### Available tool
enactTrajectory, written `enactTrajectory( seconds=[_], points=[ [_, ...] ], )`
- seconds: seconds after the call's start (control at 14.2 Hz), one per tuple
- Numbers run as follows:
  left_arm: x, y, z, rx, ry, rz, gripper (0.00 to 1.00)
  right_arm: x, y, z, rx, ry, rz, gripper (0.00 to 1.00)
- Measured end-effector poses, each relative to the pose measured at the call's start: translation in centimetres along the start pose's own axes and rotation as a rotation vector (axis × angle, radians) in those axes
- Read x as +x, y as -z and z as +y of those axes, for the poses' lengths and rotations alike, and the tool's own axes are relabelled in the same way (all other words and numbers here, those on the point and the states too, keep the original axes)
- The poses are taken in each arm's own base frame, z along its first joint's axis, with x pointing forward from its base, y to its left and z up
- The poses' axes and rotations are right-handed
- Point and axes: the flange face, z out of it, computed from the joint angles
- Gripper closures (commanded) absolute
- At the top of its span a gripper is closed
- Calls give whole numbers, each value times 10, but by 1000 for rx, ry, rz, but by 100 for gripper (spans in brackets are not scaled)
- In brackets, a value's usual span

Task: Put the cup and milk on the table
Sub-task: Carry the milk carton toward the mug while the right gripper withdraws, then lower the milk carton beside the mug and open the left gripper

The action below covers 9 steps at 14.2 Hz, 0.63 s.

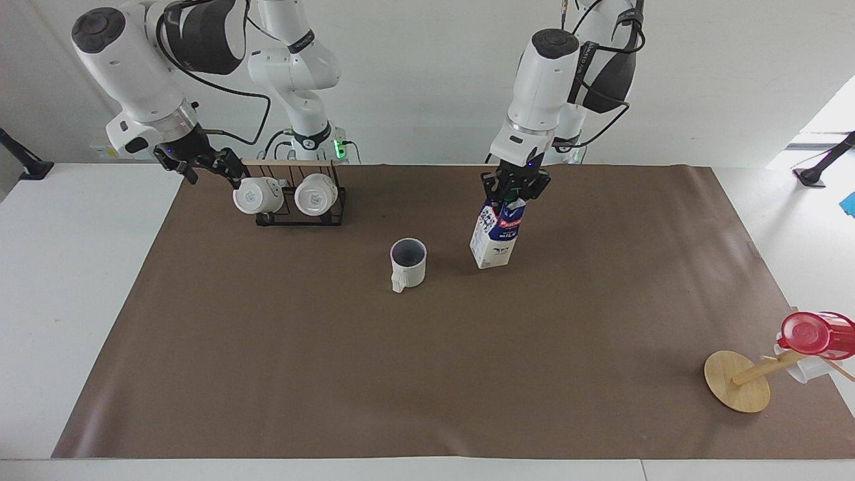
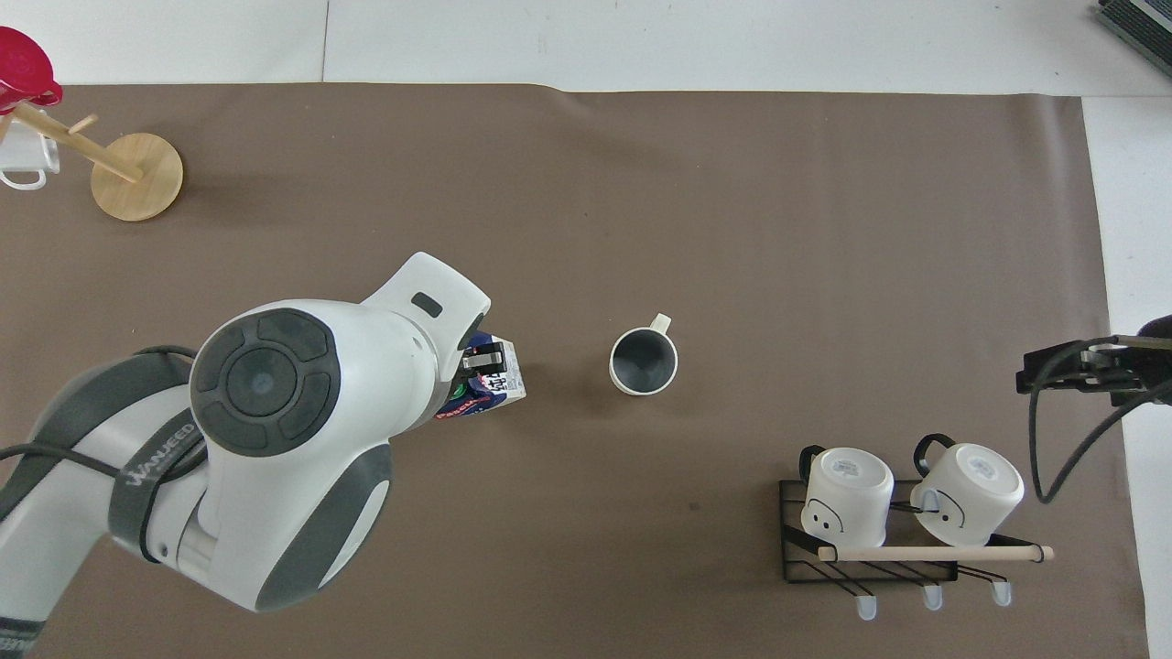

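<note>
The left gripper (image 1: 511, 192) is clamped on the top of the milk (image 1: 495, 234), upright just beside the cup (image 1: 408, 264) (standing on the table (image 1: 467, 374)), toward the left arm's end, while the right gripper (image 1: 212, 168), fingers apart, moves farther away from the cup.

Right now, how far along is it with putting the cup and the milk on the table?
Done: the cup stands upright on the table, free of both arms. In hand: the left gripper is shut on the top of the milk, low beside the cup; whether its base touches is unclear. Left: release the carton. The right gripper is drawing back, open, past the mug rack.
</note>
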Motion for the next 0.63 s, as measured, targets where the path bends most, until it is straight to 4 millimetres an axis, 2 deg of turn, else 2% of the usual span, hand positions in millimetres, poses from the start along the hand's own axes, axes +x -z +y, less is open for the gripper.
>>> enactTrajectory(
  seconds=[0.28,0.42,0.63],
  points=[
    [-5,-33,23,34,-29,13,58,13,53,-19,-4,32,115,0],
    [-7,-39,28,35,-27,13,57,13,80,-19,-4,31,142,0],
    [-7,-39,27,36,-27,13,57,0,115,-18,-4,31,140,0]
  ],
)
